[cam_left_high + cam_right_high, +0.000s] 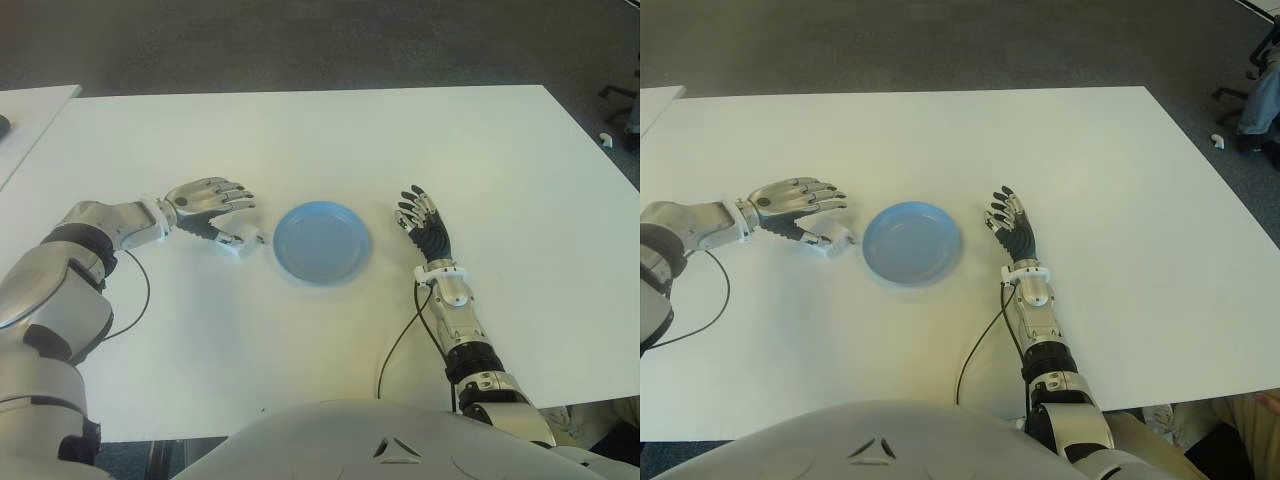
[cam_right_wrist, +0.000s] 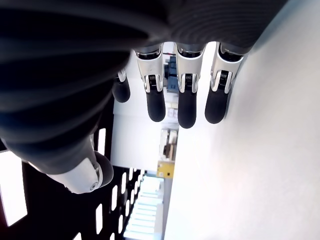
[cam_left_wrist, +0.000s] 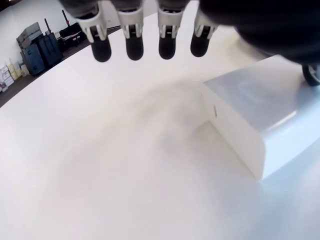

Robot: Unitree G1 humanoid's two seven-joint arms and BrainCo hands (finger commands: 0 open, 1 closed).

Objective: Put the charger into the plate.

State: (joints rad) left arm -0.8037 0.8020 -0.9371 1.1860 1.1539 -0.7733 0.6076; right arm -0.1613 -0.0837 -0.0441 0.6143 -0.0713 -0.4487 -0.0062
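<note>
- The fingers [image 3: 134,44] of the left hand [image 1: 205,203] were seen extended and spread above the white charger [image 1: 243,241], with nothing closed around it; in the left wrist view the four fingertips hung clear of the block, and the thumb was seen close to its far edge, though contact could not be confirmed.
- The charger was found lying on the white table [image 1: 330,140], just beside the blue plate [image 1: 322,242] on the robot's left side, and not yet in it.
- The hand was judged to be poised over the charger for a grasp, the palm being turned down over it for that purpose.
- The plate was seen between the two hands, so only a short carry to the right would be needed.
- The right hand [image 1: 424,222] was seen on the other side of the plate, fingers straight and relaxed, holding nothing; it was judged idle.
</note>
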